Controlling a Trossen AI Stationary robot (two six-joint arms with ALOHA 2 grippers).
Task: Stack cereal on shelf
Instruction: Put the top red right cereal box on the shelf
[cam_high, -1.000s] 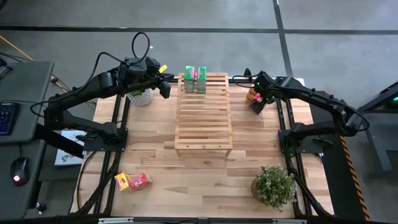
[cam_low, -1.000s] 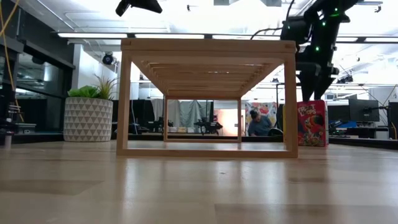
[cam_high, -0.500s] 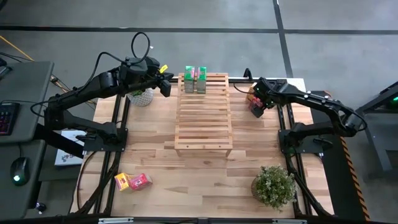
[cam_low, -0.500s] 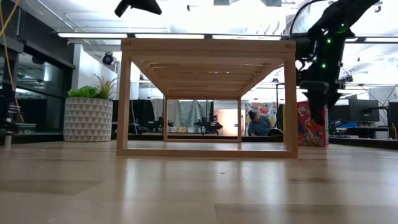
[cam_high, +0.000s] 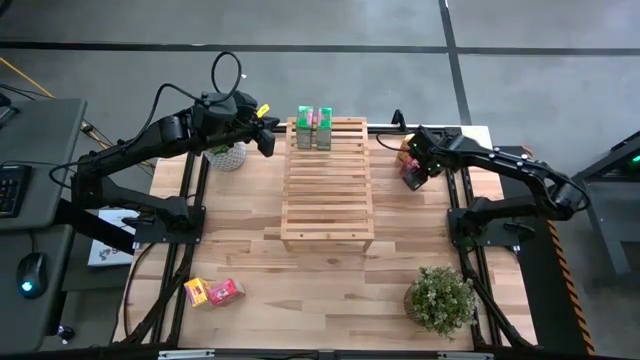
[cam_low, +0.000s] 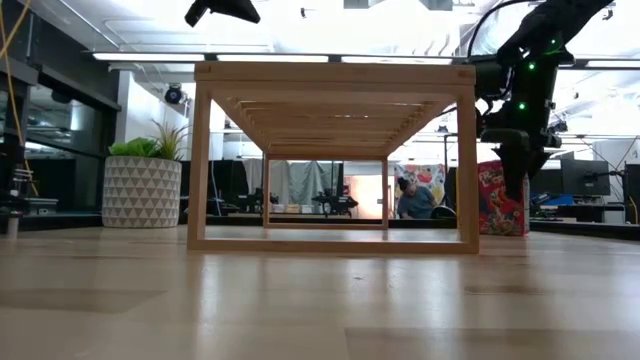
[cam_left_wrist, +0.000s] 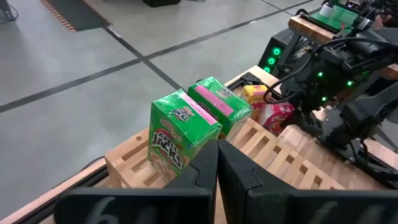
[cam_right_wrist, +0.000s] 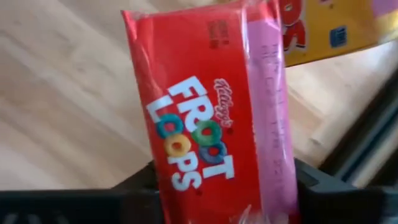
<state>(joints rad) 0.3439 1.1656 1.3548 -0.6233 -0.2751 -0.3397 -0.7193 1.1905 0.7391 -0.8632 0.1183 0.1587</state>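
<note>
Froot Loops box (cam_right_wrist: 214, 118) upright on bench, between right gripper (cam_high: 412, 172) jaws, closing on its broad faces; light thin cardboard, dents easily, grip mid-body. Left gripper (cam_high: 266, 140) jaws closed, empty

Open slats across most of the shelf (cam_high: 328, 190), only two green boxes (cam_high: 313, 128) at its far end.

Left dark two-finger gripper (cam_high: 268, 141) raised beside rack's far left corner, fingers (cam_left_wrist: 205, 168) pressed together, empty. Right dark two-finger gripper (cam_high: 411, 176) lowered at table's far right, pointing down, fingers either side of red cardboard cereal box (cam_right_wrist: 211, 118); contact unclear.
</note>
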